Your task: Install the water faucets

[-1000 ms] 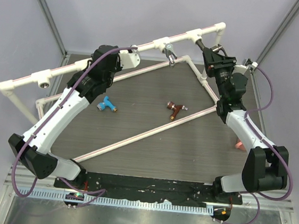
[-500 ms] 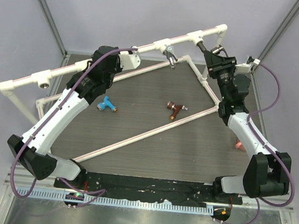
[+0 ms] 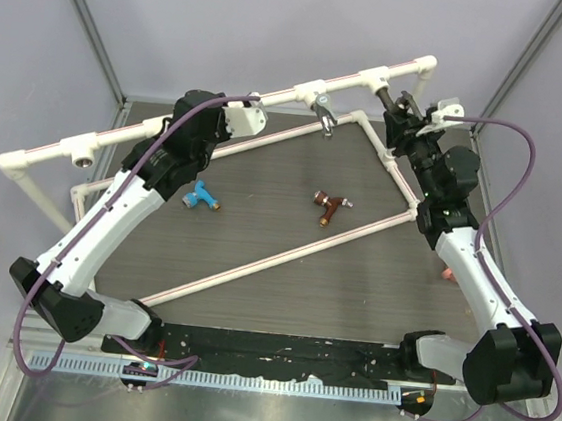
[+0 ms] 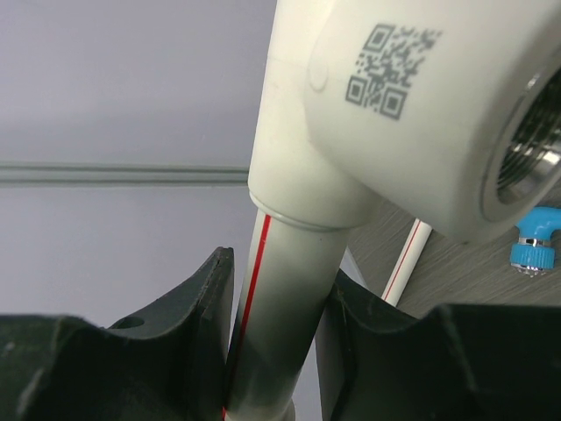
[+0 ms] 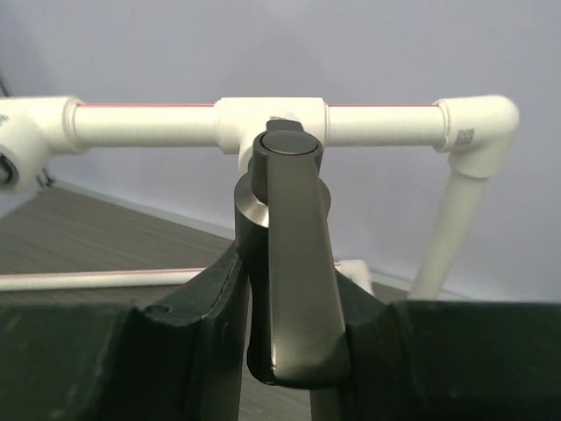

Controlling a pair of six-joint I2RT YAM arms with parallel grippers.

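At the far right of the upper rail, my right tool (image 5: 287, 274) is pinching the dark faucet (image 5: 285, 158), a finger on each side of its body and the lever handle pointing back toward the wrist camera. Its far end meets a white tee (image 5: 270, 116), though I cannot tell if the thread is seated. My left tool (image 4: 276, 309) is clamped around the white pipe (image 4: 289, 263), just beside a tee socket (image 4: 403, 114) with an open threaded mouth. On the same rail, the chrome faucet (image 3: 322, 108) hangs from the middle tee. Two more lie loose on the desk (image 3: 353, 289), well apart: the blue faucet (image 3: 200, 198) under my left arm and the red-brown faucet (image 3: 329, 206) near the centre.
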